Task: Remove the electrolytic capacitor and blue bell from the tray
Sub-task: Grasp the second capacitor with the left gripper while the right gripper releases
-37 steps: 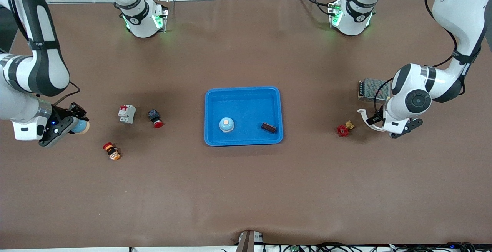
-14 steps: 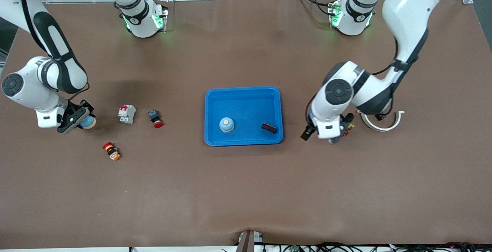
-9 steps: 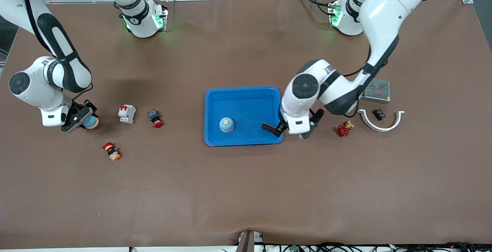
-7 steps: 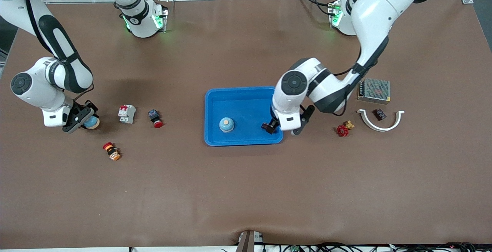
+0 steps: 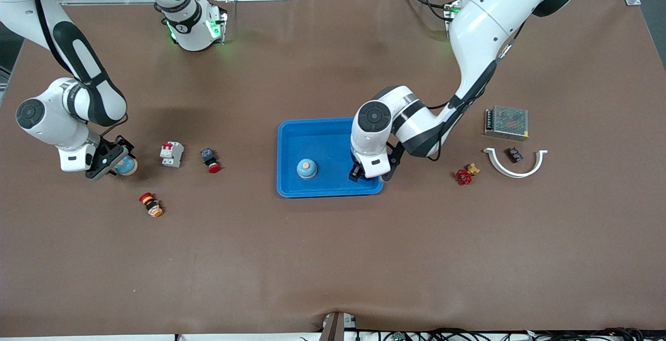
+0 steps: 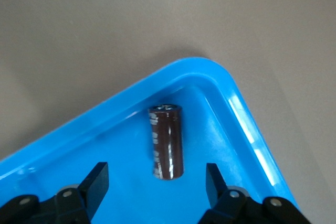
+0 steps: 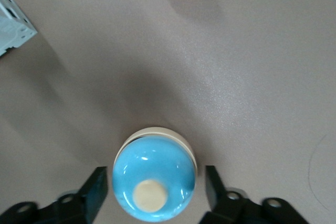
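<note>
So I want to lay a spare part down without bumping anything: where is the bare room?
The wide table strip nearer the front camera than the blue tray is bare, as is the stretch between tray and arm bases. Crowded: round the breaker and red buttons, and round the white bracket and valve.

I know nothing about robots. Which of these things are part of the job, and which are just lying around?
Job: capacitor, tray, bell in tray, bell on table.
Lying about: breaker, red button, striped button, valve, power supply, white bracket.
</note>
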